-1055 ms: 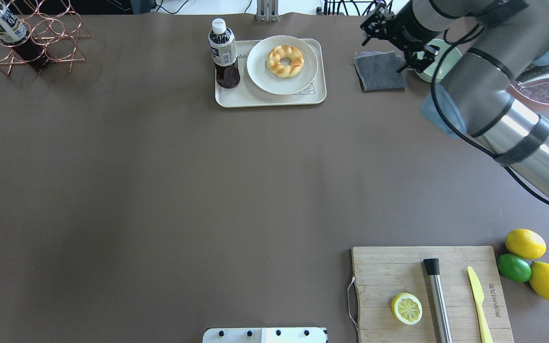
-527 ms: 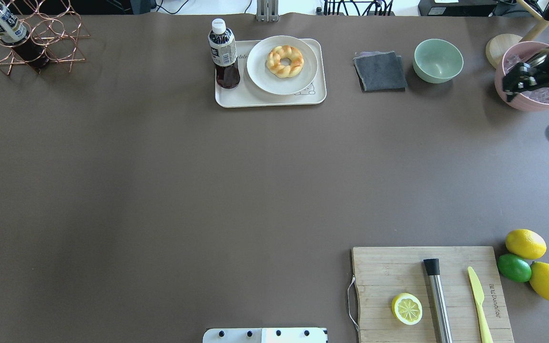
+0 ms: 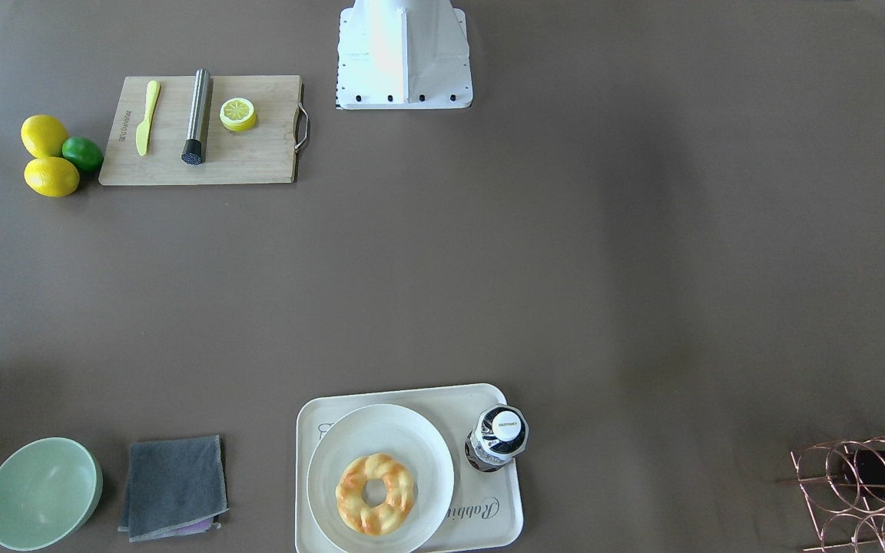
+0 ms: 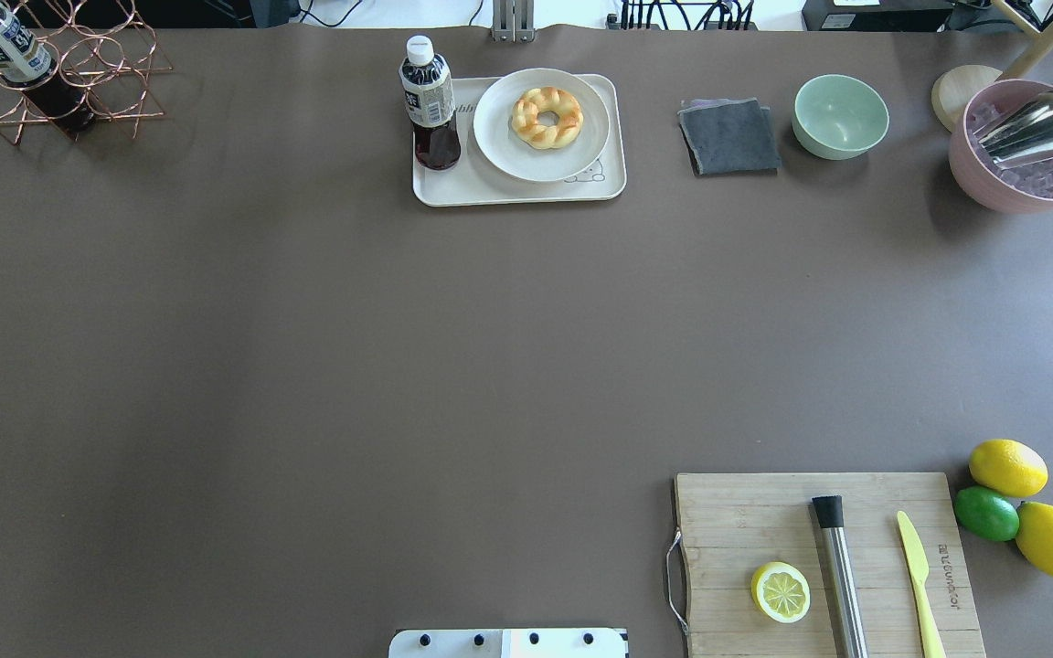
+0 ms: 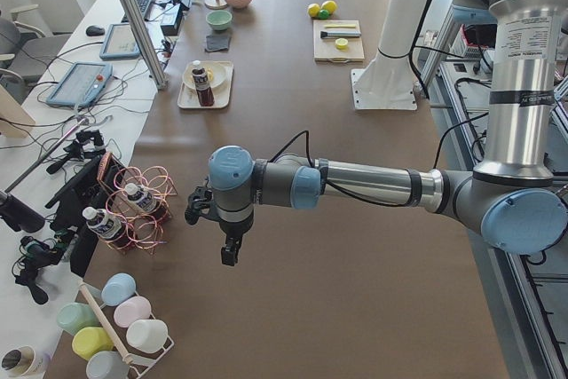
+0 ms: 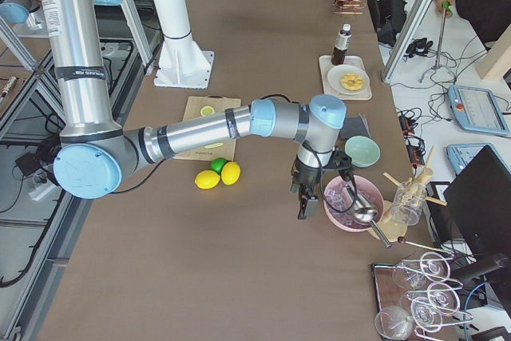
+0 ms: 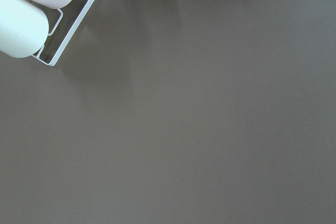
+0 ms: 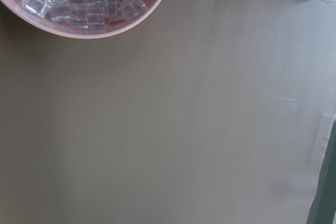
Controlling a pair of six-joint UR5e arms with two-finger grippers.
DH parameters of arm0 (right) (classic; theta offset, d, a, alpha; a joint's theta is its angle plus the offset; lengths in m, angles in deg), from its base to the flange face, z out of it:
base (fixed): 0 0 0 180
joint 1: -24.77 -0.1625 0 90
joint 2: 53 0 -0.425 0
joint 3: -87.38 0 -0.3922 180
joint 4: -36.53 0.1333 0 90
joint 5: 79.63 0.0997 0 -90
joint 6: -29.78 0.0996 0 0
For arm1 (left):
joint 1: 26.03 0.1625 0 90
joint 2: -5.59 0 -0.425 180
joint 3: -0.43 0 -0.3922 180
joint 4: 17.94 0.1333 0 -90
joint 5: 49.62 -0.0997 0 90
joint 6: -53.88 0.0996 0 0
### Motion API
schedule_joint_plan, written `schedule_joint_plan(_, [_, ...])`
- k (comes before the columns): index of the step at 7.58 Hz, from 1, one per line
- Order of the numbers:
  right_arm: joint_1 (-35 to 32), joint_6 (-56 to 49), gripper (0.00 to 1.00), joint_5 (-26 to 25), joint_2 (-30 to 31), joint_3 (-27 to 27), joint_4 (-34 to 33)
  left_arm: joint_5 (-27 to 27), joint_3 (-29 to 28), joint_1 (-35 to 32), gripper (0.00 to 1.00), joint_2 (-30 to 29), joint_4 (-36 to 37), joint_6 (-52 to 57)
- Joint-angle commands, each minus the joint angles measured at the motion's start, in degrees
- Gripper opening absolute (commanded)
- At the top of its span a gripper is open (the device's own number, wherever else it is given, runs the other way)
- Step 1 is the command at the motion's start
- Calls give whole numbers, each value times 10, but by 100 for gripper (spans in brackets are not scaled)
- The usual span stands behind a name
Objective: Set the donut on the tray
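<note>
The golden twisted donut [image 4: 547, 117] lies on a round white plate [image 4: 501, 151], and the plate sits on the cream-white tray [image 4: 517, 194] at the far middle of the table. The donut [image 3: 375, 493] and the tray [image 3: 490, 528] also show in the front-facing view. Neither gripper shows in the overhead or front-facing view. The left gripper [image 5: 229, 253] hangs over bare table far off at the left end. The right gripper [image 6: 303, 207] hangs beside the pink bowl at the right end. Both are open. Both are far from the donut.
A dark drink bottle [image 4: 430, 105] stands on the tray's left part. A grey cloth [image 4: 729, 135] and green bowl [image 4: 841, 115] lie right of the tray. A pink bowl of ice [image 4: 1029, 155] holds a metal scoop. A cutting board [image 4: 824, 557] with lemon half, muddler and knife lies near right.
The right arm has swung away from the green bowl, past the pink bowl and out of the overhead view on the right. The donut, plate and tray have not moved.
</note>
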Motion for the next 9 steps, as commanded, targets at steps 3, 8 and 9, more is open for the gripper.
schedule_joint_plan(3, [-80, -110, 100, 126, 16, 88, 5, -78, -18, 2, 98, -15, 7, -4])
schedule_joint_plan(8, [-79, -80, 100, 149, 12, 91, 5, 5, -20, 0, 98, -10, 19, 0])
schedule_joint_plan(9, [-79, -71, 100, 149, 11, 90, 5, 3, -22, 1, 98, -15, 16, 2])
